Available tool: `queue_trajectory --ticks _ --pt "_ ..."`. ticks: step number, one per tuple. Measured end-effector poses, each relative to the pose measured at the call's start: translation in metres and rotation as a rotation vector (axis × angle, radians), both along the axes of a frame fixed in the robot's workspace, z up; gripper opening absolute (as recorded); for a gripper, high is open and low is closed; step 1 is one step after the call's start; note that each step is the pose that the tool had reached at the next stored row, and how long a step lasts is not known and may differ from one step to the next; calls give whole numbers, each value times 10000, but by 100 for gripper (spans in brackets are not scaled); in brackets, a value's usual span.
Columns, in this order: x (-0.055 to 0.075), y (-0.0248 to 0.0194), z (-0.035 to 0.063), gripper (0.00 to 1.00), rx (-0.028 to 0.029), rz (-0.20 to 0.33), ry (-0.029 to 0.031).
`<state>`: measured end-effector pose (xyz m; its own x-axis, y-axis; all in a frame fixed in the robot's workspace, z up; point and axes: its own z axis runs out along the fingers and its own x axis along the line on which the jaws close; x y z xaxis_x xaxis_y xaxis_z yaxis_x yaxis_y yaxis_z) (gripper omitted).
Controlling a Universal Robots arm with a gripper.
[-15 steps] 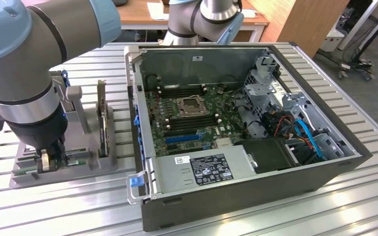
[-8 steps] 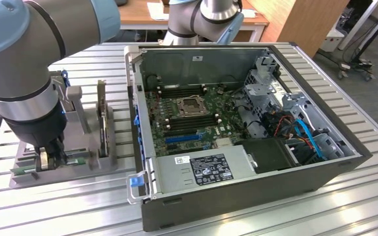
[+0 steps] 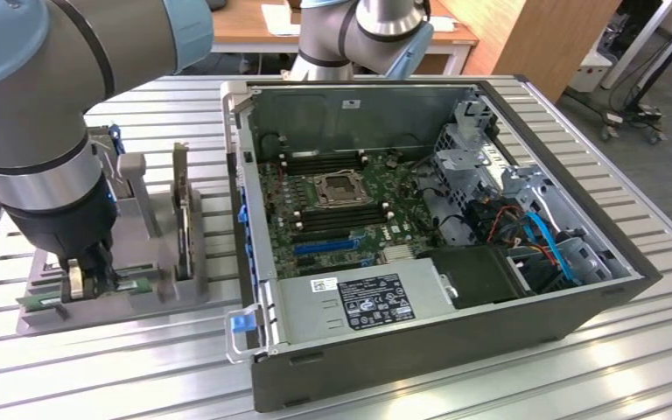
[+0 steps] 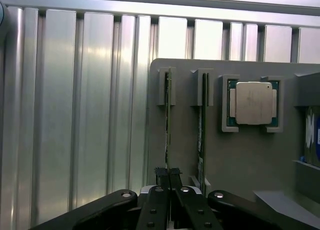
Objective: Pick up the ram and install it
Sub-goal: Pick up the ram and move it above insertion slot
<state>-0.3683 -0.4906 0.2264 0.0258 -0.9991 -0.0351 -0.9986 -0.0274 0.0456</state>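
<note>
The ram (image 4: pixel 168 115) is a thin green stick standing on edge in a slot of the grey holder (image 4: pixel 235 155). My gripper (image 4: pixel 169 176) is shut on its upper edge near the middle, both black fingertips (image 4: pixel 161 175) pressed against the board. A second green stick (image 4: pixel 201 130) stands in the neighbouring slot. In the exterior view the gripper (image 3: pixel 88 282) reaches down onto the ram (image 3: pixel 140 284) in the holder (image 3: pixel 115 311) at that view's left, beside the open computer case (image 3: pixel 430 350).
A CPU chip (image 4: pixel 252 102) lies in a pocket of the holder. A tall upright card (image 3: pixel 181 206) stands between the gripper and the case. The motherboard (image 3: pixel 336 188) lies inside the case, with long memory slots (image 3: pixel 312 163) around the CPU socket. All rests on a ribbed aluminium table (image 3: pixel 616 367).
</note>
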Motion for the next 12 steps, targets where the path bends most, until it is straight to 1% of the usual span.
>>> queue_trajectory --ticks 12 --pt "0 0 77 11 0 -118 0"
